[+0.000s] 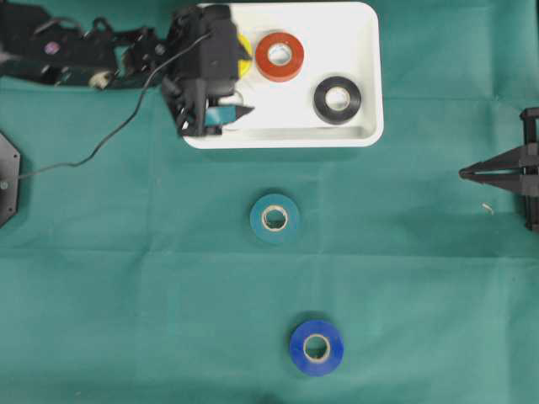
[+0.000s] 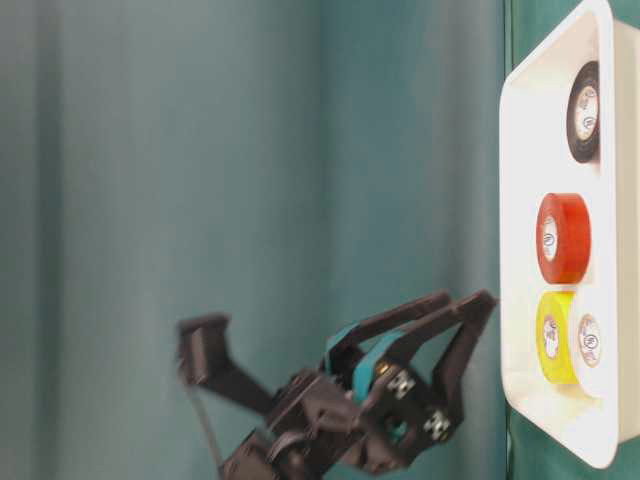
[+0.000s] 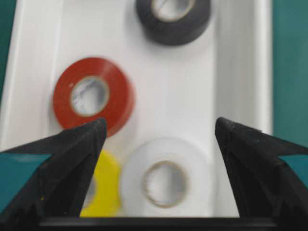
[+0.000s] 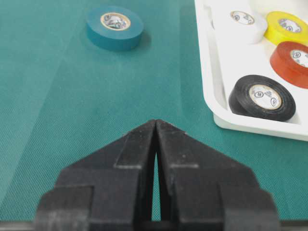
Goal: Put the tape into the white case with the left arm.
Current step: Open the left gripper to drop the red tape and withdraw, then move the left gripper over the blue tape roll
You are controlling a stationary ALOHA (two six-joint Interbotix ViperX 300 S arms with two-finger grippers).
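Observation:
The white case point(image 1: 286, 118) stands at the back of the table. In it lie a white tape roll point(image 3: 166, 175), a yellow roll point(image 3: 103, 187), a red roll point(image 1: 280, 55) and a black roll point(image 1: 338, 99). My left gripper point(image 1: 234, 105), with teal bands, hovers over the case's left end. It is open and empty, and the white roll lies flat below, between the fingers point(image 3: 82, 144). The table-level view shows its tips point(image 2: 468, 298) raised clear of the case point(image 2: 520, 250). My right gripper point(image 1: 463, 173) is shut and empty at the far right.
A teal tape roll point(image 1: 274, 218) lies on the green cloth in front of the case. A blue roll point(image 1: 317, 347) lies nearer the front edge. The left arm's body and cable point(image 1: 101, 143) stretch across the back left.

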